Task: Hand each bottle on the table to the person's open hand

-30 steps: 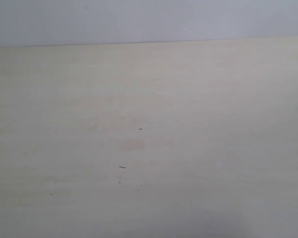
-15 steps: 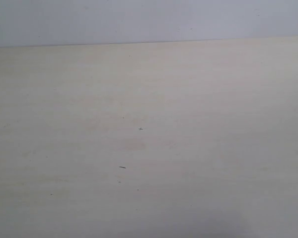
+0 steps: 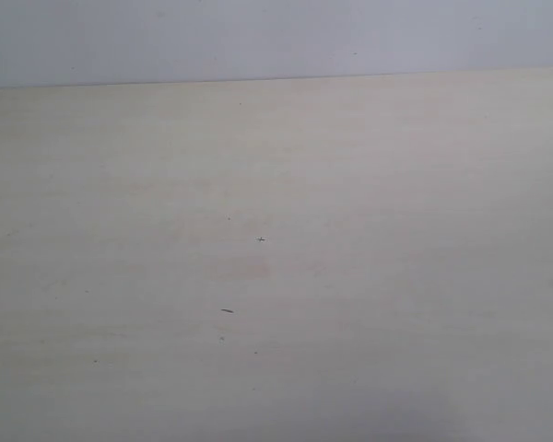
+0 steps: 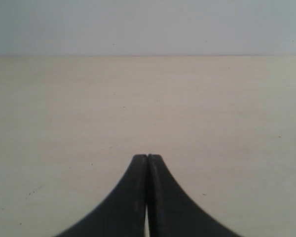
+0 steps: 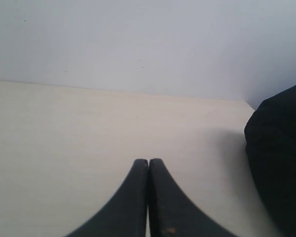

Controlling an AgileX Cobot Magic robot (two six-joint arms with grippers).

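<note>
Change: nothing has shifted in the exterior view over the past second; the surface and its marks lie exactly as before.
Exterior view, table: a pale beige wood-grain table [image 3: 369, 184] fills most of the picture, its far edge meeting a plain grey-white wall [image 3: 276, 37].
Exterior view, marks: a tiny cross-shaped speck [image 3: 260, 239] sits near the middle, with a short dark dash [image 3: 227, 311] nearer the camera and slightly left of it; a few fainter dots are scattered around them.
Left wrist view, gripper: the left gripper [image 4: 147, 157] hangs well above bare tabletop, its two black fingers pressed together tip to tip with nothing between them.
Left wrist view, background: beige wood grain runs out to the wall.
Right wrist view, gripper: the right gripper [image 5: 148, 161] is likewise closed, its fingers meeting along their length and holding nothing.
Right wrist view, edge: a black rounded mass [image 5: 278, 163] fills one side by the table's corner and casts a soft shadow on the surface; what it is cannot be told.
Bottles: their place cannot be told from these three views.
</note>
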